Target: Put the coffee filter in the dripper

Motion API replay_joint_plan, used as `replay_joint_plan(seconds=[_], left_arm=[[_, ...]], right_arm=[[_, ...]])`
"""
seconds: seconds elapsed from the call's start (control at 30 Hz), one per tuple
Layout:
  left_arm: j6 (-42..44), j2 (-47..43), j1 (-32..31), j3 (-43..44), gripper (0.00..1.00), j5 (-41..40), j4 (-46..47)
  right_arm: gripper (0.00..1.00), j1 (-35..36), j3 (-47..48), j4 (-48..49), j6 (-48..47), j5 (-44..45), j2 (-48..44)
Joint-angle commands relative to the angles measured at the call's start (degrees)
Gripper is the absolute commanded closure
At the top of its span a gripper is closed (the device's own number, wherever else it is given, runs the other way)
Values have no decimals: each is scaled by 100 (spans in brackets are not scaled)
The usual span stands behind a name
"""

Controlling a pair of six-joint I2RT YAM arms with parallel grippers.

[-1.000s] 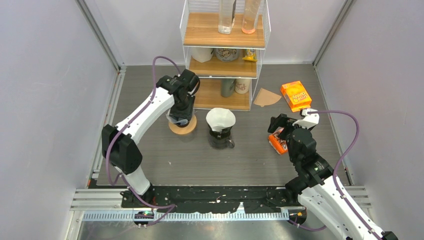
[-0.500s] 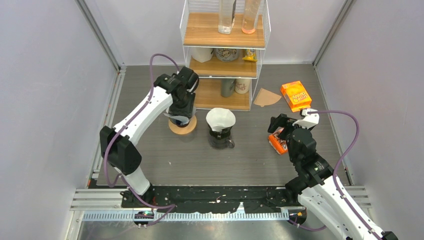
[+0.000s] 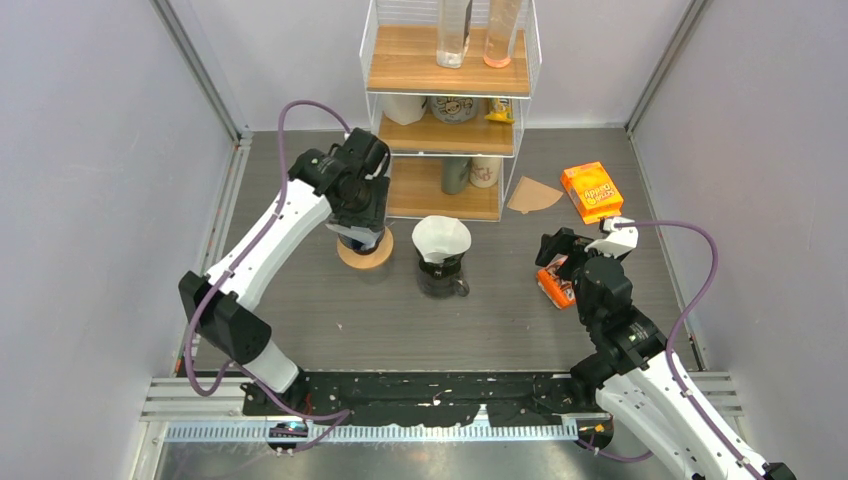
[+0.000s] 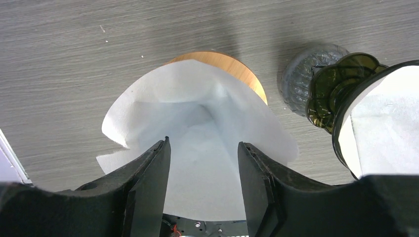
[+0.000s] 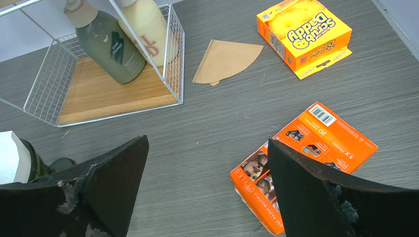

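Filter, white paper, toward far edge: light, floppy, tears easily; we pinch its upper rim. Left gripper half-parted over it; right gripper wide, empty.

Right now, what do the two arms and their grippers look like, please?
The left arm and right arm have white links and black joints, each with a purple cable looping alongside. The left gripper and right gripper have black, wedge-shaped fingers; the right ones show pale scuffs.
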Motion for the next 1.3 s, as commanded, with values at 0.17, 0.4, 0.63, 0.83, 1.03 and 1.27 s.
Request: replay_joint_plan(seconds=[0.17,0.4,0.63,0.83,1.03,1.27], left_arm=[[-101,-415,-154,186,49,-88,72],[-98,-458,-225,-46,52,-140,172],[-184,-543,-233,-470,67,215,341],[-235,-549,-237,-722,75,94,375],[-163,-398,-228,-723,80,-66,464],[-47,-295,-232,-779,80,-286,734]], right_arm=[[4,-8,166,105,-38,76,41],[4,-13,177,106,-36,83,94],[4,-13,175,105,-40,111,134],[4,-15,185,107,-33,77,188],[4,-12,175,103,-33,97,187],[3,-13,181,111,-37,117,214]])
